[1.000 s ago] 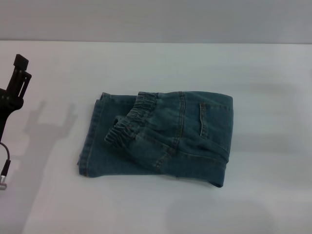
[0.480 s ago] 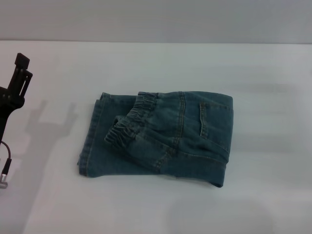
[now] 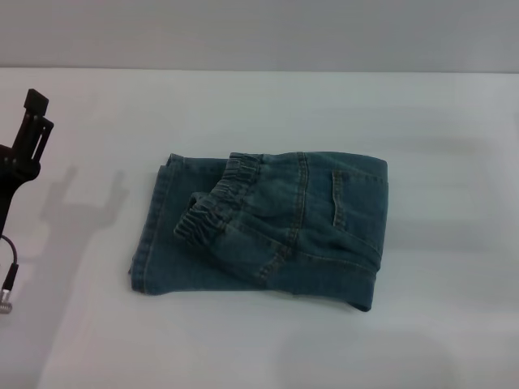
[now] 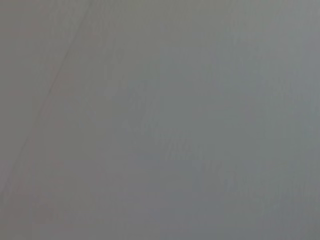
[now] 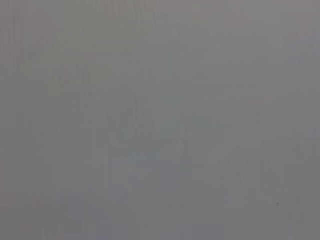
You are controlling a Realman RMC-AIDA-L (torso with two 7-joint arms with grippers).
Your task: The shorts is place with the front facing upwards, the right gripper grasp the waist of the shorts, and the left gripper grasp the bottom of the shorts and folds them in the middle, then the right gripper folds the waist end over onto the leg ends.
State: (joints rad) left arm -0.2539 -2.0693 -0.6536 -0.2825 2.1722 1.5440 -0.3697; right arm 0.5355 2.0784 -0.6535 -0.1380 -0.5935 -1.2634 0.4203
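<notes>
Head view: the shorts [image 3: 268,231] are seen lying folded on the white counter [image 3: 446,121], approx. at its centre. The waist [image 3: 217,203], w/ its puckered elastic band, is laid over the denim toward the robot's left, and the leg ends [image 3: 150,235] are seen past it as a flat stitched edge on that same side. A pocket seam is shown on the top layer. The left gripper [image 3: 32,121] is held raised at the far left edge, well apart from the shorts, nothing gripped; its jaws are open. The right gripper is not shown.

Left wrist view: only a plain grey surface is shown.

Right wrist view: likewise only a plain grey surface.
</notes>
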